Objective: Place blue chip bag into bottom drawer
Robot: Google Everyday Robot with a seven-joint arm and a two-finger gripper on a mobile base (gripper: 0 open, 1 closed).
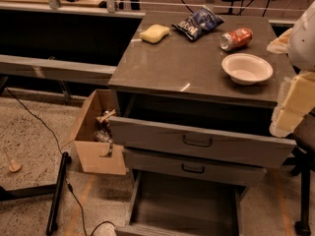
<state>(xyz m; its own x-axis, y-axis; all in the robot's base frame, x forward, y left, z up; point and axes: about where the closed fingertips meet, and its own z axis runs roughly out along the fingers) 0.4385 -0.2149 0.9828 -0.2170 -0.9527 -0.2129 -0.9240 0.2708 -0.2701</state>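
Gripper: you see the pale cream gripper (292, 104) at the right edge, just beside the front right corner of the cabinet; you cannot tell how far it is open or whether it holds anything; it is well apart from the bag.
Bag: the crinkled dark navy foil blue chip bag (198, 23) lies near the back of the flat grey cabinet top (172, 68), between the soft yellow sponge (155, 33) and the red soda can (236, 39), which lies on its side.
Bowl: the round white bowl (247, 68) sits upright just in front of the can.
Drawers: the wide grey bottom drawer (184, 205) stands pulled out, its plain floor showing; of the two grey upper drawers (197, 142) with dark handles above it, only the top one is partly out.
Floor: an open brown cardboard box (93, 136) stands left of the cabinet.
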